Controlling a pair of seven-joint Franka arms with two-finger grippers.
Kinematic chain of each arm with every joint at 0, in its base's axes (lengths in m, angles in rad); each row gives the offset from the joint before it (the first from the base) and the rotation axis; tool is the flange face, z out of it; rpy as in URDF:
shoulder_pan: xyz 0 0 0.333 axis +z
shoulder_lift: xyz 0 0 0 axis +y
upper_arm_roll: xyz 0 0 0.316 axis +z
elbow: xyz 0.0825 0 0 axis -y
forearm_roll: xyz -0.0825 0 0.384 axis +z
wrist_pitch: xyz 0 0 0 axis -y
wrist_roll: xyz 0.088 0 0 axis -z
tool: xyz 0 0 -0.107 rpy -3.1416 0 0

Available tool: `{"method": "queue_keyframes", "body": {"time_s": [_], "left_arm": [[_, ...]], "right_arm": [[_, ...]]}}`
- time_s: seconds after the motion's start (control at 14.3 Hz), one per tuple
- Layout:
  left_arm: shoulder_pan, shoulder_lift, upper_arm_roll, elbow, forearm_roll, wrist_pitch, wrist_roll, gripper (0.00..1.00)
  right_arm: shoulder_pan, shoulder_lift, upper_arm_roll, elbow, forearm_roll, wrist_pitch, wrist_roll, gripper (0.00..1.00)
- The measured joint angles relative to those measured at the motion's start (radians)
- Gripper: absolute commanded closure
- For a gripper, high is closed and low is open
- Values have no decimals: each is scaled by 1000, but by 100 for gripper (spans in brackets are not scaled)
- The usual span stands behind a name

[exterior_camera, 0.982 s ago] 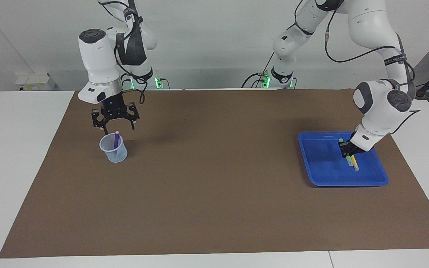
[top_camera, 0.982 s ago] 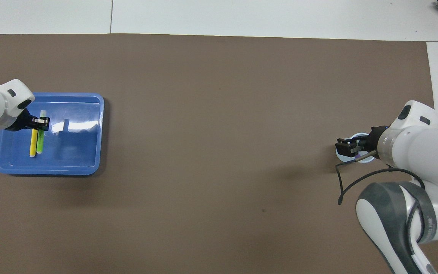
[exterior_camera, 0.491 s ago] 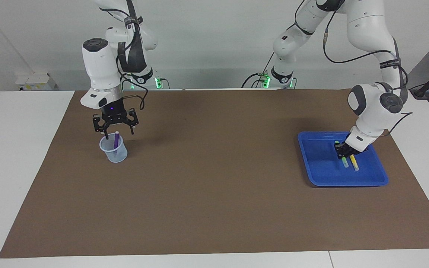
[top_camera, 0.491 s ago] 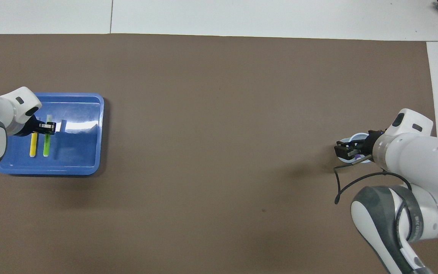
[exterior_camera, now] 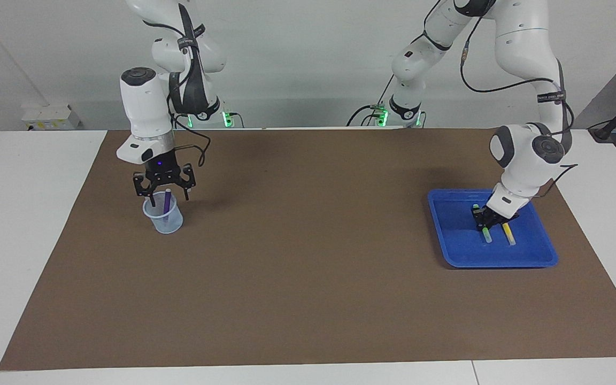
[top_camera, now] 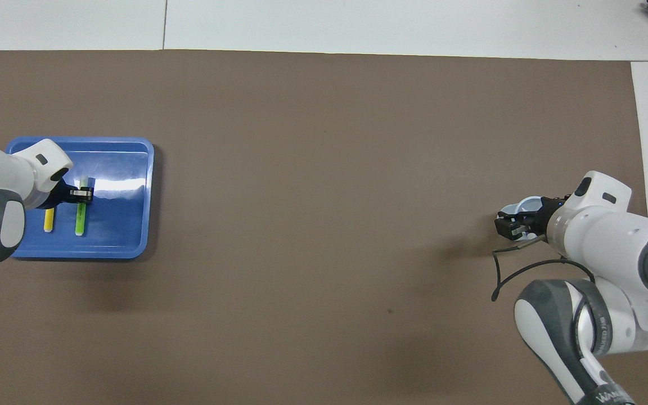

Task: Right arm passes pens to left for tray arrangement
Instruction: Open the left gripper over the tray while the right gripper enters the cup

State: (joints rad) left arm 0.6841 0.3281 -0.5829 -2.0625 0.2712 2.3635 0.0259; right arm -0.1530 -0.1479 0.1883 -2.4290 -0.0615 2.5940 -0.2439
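Brown mat [exterior_camera: 308,267], cupped purple pen [exterior_camera: 167,202] facing-view only

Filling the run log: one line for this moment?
left gripper: on green pen in tray | yellow pen: in tray | right gripper: over purple pen, in cup

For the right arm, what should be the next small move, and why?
Probably lower the right end effector a little and close on the purple pen. It is open directly over the translucent cup, the pen standing between its fingers, while the yellow pen and green pen already lie in the blue tray.
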Motion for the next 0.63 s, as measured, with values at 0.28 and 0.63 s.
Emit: {"method": "queue_keyframes", "body": {"time_s": [0.28, 0.63], "left_arm": [[12, 0, 8, 2, 0, 1, 0, 41], [9, -6, 0, 103, 0, -149, -8, 43]], "right_arm": [[0, 0, 0, -12, 0, -8, -4, 9], [-15, -4, 0, -12, 0, -99, -30, 12]]}}
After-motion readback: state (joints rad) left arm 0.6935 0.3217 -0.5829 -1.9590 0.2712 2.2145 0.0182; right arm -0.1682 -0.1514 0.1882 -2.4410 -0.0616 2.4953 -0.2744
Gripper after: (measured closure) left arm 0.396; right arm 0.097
